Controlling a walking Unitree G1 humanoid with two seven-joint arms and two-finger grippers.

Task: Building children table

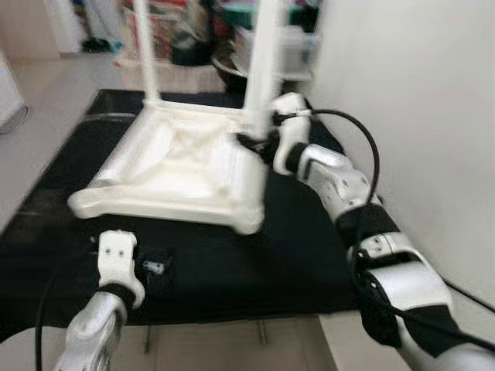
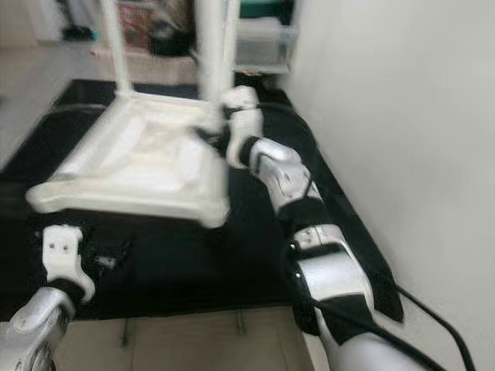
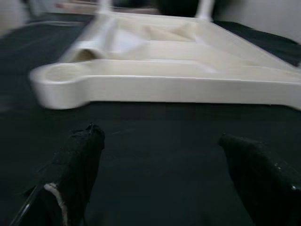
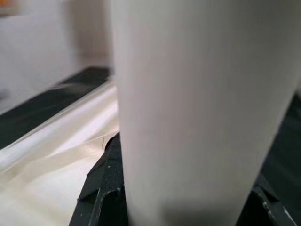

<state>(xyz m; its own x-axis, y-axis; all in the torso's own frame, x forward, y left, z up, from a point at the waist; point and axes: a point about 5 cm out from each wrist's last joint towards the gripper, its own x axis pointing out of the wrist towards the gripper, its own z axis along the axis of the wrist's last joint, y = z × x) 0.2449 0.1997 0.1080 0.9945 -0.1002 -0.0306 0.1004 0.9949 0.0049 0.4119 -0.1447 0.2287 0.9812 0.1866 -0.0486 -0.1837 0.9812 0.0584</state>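
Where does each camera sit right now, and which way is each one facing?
Left eye view: on the head, looking down at the upturned tabletop on the black mat; both arms show.
Right eye view: same scene from beside it.
Left wrist view: along the open left gripper, low over the mat, facing the tabletop's near edge.
Right wrist view: along the right gripper, against a table leg.
Shared: the tabletop.

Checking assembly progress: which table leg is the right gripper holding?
The near-right leg, by the wall; the right gripper grips its base. The far leg stands untouched.
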